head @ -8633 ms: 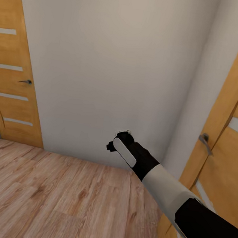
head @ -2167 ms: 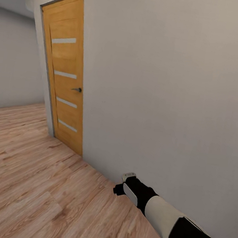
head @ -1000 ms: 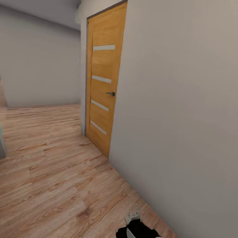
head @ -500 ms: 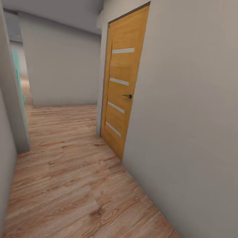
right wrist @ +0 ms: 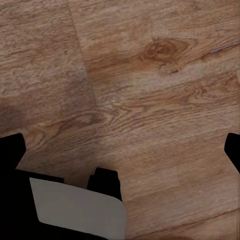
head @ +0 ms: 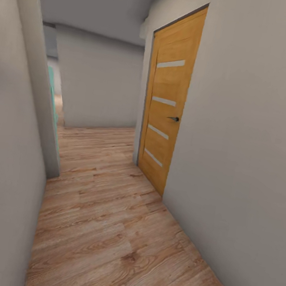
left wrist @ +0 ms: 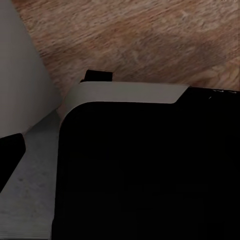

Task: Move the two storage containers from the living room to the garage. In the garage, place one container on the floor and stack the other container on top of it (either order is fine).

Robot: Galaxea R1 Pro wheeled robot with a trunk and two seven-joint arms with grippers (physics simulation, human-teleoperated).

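Robot was in a narrow hallway with a wood plank floor (head: pixel 103 228) and an orange door (head: pixel 165 114) on the right, no containers around. Couldn't tell if either tool was spread or pressed together. Tight walls (head: pixel 3 164), so clipping one seemed likely

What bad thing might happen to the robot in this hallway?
The hallway is narrow, so the robot might scrape the grey wall on one side or the wall on the other. The wooden door has a handle sticking out that an arm might catch if the robot passes too close. Ahead, the wall corner hides what is around it, so turning blind there might cause a bump.
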